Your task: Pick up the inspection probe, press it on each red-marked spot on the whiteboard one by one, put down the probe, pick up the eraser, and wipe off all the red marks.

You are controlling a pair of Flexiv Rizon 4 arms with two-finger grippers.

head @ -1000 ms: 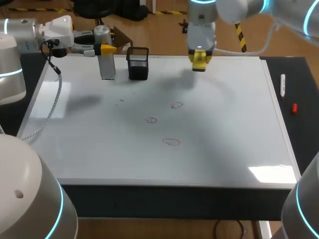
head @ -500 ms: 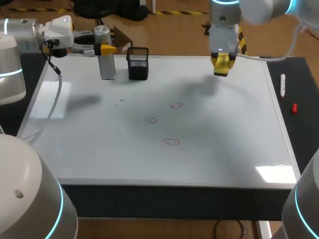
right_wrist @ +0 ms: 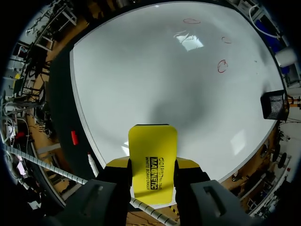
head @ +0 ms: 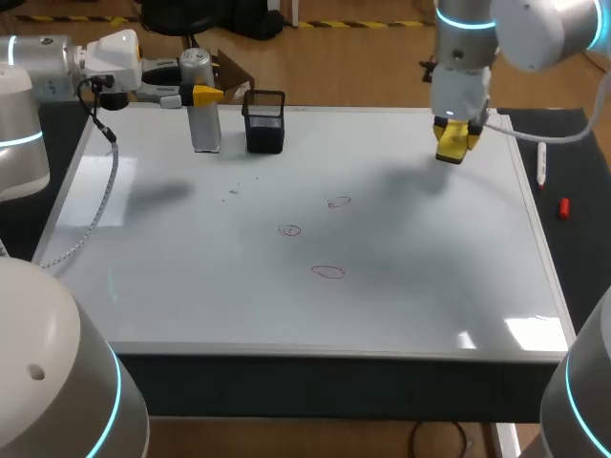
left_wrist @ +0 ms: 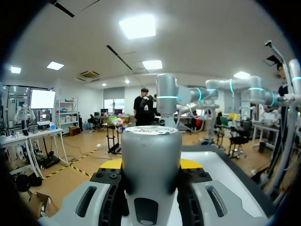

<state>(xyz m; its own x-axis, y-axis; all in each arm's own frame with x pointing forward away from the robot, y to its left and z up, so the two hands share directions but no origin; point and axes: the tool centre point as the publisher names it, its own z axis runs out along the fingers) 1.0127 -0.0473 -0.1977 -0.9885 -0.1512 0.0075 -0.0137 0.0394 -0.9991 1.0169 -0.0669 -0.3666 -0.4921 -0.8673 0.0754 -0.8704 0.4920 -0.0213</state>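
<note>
Your right gripper [head: 455, 139] is clamped on the yellow eraser [right_wrist: 153, 162], over the whiteboard's [head: 401, 315] far right corner, close to the right edge. The eraser's long axis runs out along the fingers, towards the board. You've got open board between it and the three red marks [head: 290, 230] mid-board. Marker pen [head: 541, 164] and red cap [head: 563, 207] lie off the board, right side. Left gripper [head: 198, 93] is clamped on the probe [head: 204, 129], upright near the far left edge, just beside the black mesh holder [head: 265, 124]. Can't tell if the probe's base touches the board; in the left wrist view it hides most of the fingers
</note>
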